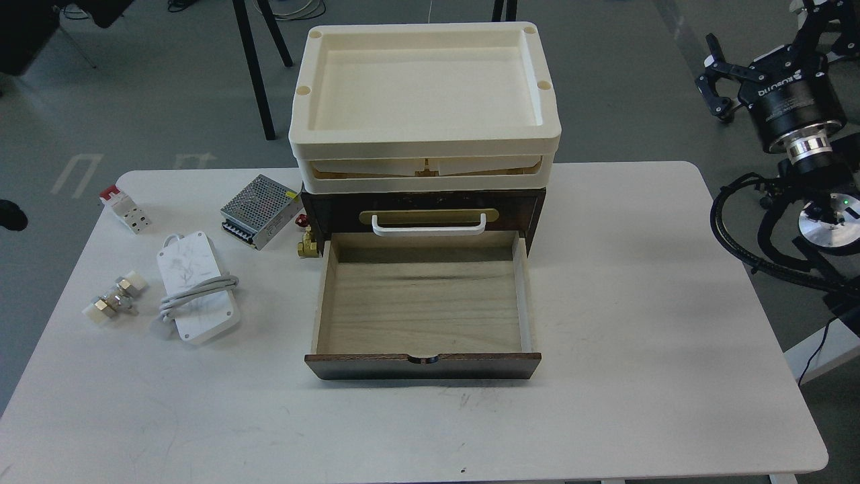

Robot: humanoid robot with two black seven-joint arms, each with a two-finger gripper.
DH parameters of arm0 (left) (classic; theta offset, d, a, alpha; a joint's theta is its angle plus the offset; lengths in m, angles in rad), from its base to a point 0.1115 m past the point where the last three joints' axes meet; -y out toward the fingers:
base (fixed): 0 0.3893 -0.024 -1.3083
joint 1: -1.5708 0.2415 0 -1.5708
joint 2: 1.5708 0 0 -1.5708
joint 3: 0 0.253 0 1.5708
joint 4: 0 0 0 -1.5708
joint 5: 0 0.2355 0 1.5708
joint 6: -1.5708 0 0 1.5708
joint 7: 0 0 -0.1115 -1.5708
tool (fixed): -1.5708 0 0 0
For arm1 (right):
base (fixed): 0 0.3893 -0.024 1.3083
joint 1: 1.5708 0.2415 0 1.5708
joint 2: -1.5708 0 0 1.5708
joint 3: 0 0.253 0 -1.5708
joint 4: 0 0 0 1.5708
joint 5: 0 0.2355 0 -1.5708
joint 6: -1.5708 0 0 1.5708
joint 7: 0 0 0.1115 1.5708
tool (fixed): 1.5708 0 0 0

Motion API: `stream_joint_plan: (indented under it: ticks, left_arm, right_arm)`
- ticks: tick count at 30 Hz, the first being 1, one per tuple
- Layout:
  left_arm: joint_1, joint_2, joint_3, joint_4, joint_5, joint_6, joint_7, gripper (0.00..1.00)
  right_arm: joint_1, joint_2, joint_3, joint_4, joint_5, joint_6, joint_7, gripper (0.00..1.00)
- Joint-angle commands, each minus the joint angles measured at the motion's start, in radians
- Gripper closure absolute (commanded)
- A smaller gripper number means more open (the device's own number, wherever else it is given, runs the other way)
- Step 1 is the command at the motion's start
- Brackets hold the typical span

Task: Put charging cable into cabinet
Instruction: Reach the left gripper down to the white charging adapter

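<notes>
The charging cable (195, 269), a flat white brick with a grey-white cord looped round it, lies on the table to the left of the cabinet. The cabinet (336, 210) is a dark brown box at the table's middle. Its pale wood-lined drawer (423, 306) is pulled out towards me and holds nothing. A white handle (428, 228) on a brass plate sits above the drawer. My right gripper (713, 81) is open and empty, high off the table's far right corner. My left arm is mostly out of view.
Cream trays (424, 144) are stacked on the cabinet. A silver perforated power supply (259, 210), a red-and-white block (125, 209), metal fittings (113, 300) and a brass fitting (309, 246) lie on the white table (638, 302) near the cable.
</notes>
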State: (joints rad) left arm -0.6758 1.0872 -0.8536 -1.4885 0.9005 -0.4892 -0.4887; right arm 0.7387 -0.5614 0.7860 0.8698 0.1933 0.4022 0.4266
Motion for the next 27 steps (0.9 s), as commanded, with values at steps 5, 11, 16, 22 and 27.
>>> stream_joint_plan:
  ticks: [5,11,16,22,27]
  left_arm:
    - [0.030,0.054,0.333,0.133,1.181,0.093,0.000,0.01]
    - [0.031,-0.044,0.435,0.359,1.244,0.227,0.000,0.02]
    - [0.030,-0.171,0.510,0.483,1.242,0.257,0.000,0.03]
    - [0.030,-0.234,0.550,0.577,1.241,0.301,0.000,0.05]
    - [0.030,-0.268,0.553,0.614,1.239,0.316,0.000,0.16]
  right_arm:
    - [-0.030,-0.003,0.006,0.002,-0.002,0.003,0.000,0.00]
    - [-0.031,-0.002,0.007,0.014,-0.002,0.001,0.000,0.00]
    - [-0.033,-0.005,0.007,0.014,-0.002,-0.002,0.000,0.00]
    - [-0.045,-0.009,0.007,0.014,-0.002,-0.003,0.000,0.00]
    - [-0.050,-0.009,0.009,0.014,-0.002,-0.005,0.000,0.00]
